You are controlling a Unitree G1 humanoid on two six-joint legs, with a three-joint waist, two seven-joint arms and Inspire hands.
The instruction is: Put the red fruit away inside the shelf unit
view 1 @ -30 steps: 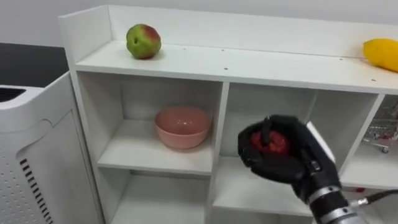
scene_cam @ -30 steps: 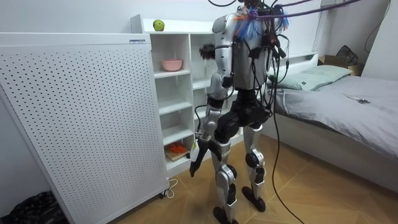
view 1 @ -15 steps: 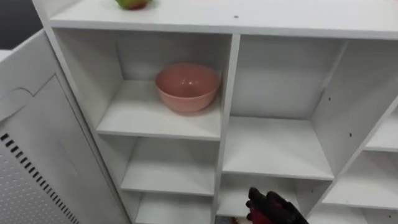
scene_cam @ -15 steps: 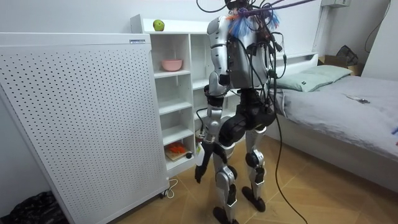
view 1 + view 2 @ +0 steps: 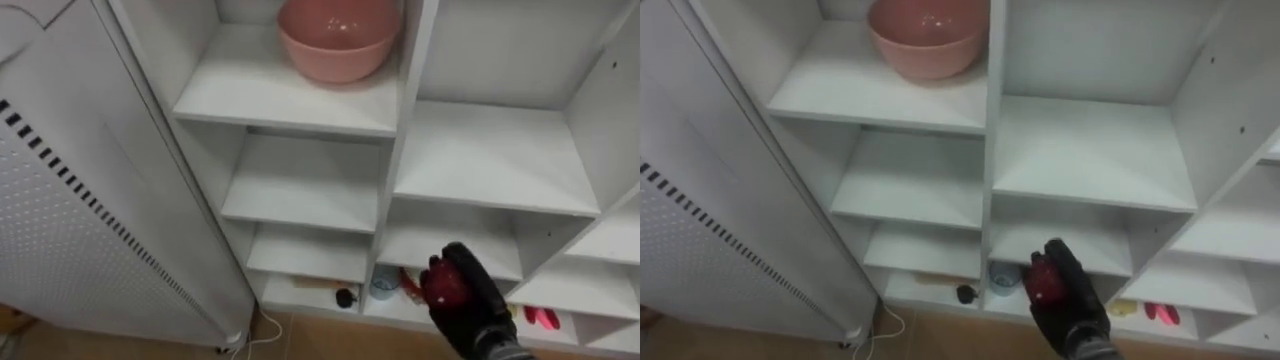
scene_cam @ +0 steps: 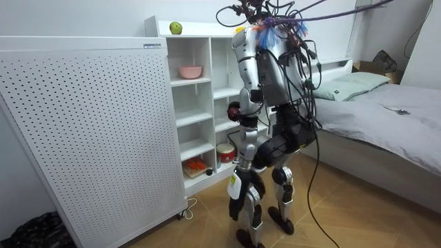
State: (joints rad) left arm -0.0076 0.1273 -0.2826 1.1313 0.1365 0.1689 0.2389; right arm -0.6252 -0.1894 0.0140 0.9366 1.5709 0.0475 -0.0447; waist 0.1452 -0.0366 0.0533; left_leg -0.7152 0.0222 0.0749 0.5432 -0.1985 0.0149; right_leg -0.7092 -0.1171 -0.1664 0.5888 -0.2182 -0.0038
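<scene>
The red fruit (image 5: 444,287) is grasped in the right robot hand (image 5: 480,308), fingers curled round it. It is held low before the closet (image 5: 300,190), likely to reach a free shelf below the pink bowl (image 5: 340,35). The left robot hand (image 6: 235,201) hangs by the leg, and it is open.

The white shelf unit (image 5: 480,160) carried a pink bowl (image 5: 340,35) in an upper compartment. Above the bowl, on the top board, sat a green apple (image 6: 176,27). Far below the bowl, the bottom shelf held a small dark object (image 5: 345,297) and a pale cup (image 5: 383,283).
</scene>
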